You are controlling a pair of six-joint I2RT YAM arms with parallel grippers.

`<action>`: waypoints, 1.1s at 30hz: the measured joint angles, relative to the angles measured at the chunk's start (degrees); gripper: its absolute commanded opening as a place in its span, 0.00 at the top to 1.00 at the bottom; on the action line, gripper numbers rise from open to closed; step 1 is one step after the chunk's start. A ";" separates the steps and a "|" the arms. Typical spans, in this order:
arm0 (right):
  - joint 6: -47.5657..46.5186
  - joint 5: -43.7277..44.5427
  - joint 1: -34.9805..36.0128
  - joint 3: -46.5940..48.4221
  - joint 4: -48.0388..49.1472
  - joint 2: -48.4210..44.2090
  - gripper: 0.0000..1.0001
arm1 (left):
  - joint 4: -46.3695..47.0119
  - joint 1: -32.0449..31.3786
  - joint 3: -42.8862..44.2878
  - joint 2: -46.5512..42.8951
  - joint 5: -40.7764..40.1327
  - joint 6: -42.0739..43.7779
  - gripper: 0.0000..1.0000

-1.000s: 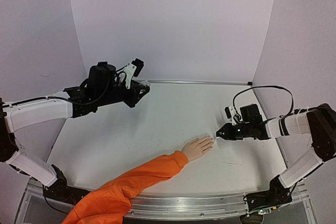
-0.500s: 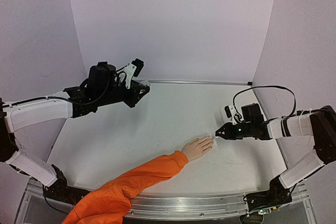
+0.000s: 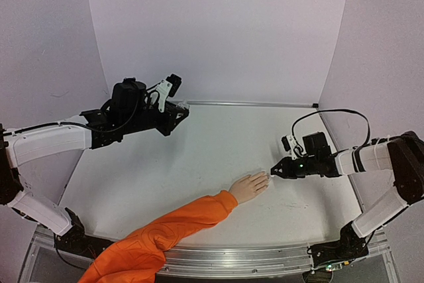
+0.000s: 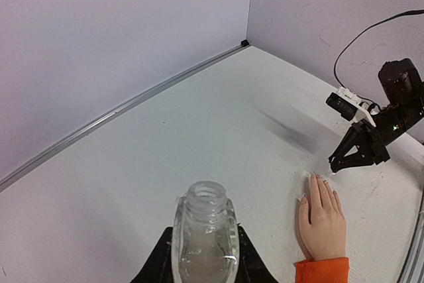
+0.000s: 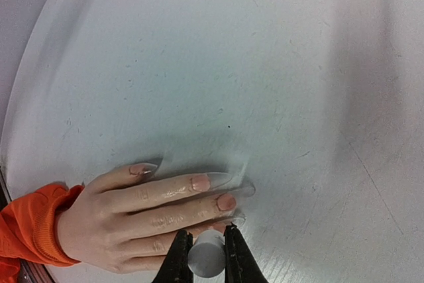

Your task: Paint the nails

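At the bottom centre of the right wrist view, my right gripper (image 5: 205,256) is pinching a small pale round cap (image 5: 205,262) between both jaws. I'm judging it to be the brush cap, bristles hidden. The nails (image 5: 201,182) are lying just above and left of those jaws, on the fingertips of the mannequin hand (image 5: 126,220), which is resting palm down on the table (image 5: 265,64) in the lower left of that frame. Its long axis is running left to right there, orange sleeve (image 5: 26,223) at the left edge, fingertips pointing toward my jaws. In the top view it is slanting from lower left up to the right, tips almost meeting my right gripper. So the right arm is sitting nearer by far, and I'm guessing the next stroke needs only a short reach along a finger. My left gripper (image 3: 177,112) is hanging well apart in the upper left of the top view, jaws clamping a clear open-necked glass bottle (image 4: 204,230) upright. No brand, label or readable writing is showing anywhere.
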 measured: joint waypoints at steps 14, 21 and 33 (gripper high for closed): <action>0.09 0.44 0.04 0.00 0.00 0.50 1.00 | -0.02 0.00 0.02 0.00 -0.02 0.02 1.00; 0.28 1.51 0.04 0.00 0.00 0.50 1.00 | -0.02 0.02 0.02 0.00 -0.02 0.02 1.00; 0.76 3.28 0.04 0.02 -0.02 1.05 1.00 | 0.00 0.02 0.02 0.00 -0.02 0.02 1.00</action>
